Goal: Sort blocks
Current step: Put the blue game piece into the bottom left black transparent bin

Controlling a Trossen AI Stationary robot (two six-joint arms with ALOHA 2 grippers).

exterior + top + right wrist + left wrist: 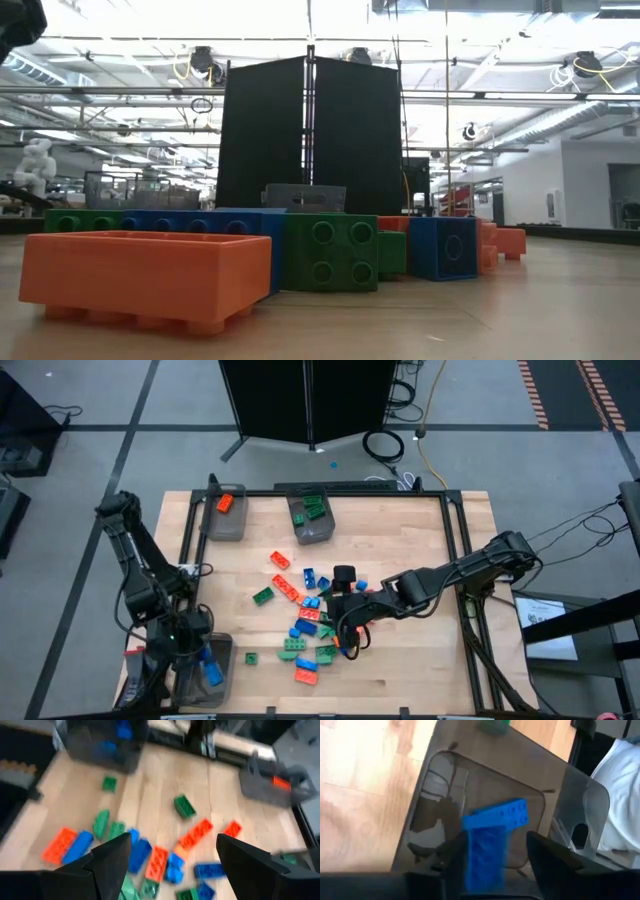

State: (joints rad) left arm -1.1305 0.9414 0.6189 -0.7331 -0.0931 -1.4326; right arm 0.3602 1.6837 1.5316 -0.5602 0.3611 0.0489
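Orange, green and blue blocks lie scattered on the middle of the wooden table, and the low view shows them close up. My right gripper hangs open above this pile, touching nothing. My left gripper is over the dark bin at the near left corner, its fingers apart. A blurred blue block stands on end between them. Another blue block lies on the bin's floor. My left gripper points down into the bin, fingers on either side of the upright blue block. A clear gap shows between the block and one finger. Whether the other finger touches the block, I cannot tell.
A bin with an orange block and a bin with green blocks stand at the table's far edge. A raised black rail frames the table. Bare wood lies to the right of the pile.
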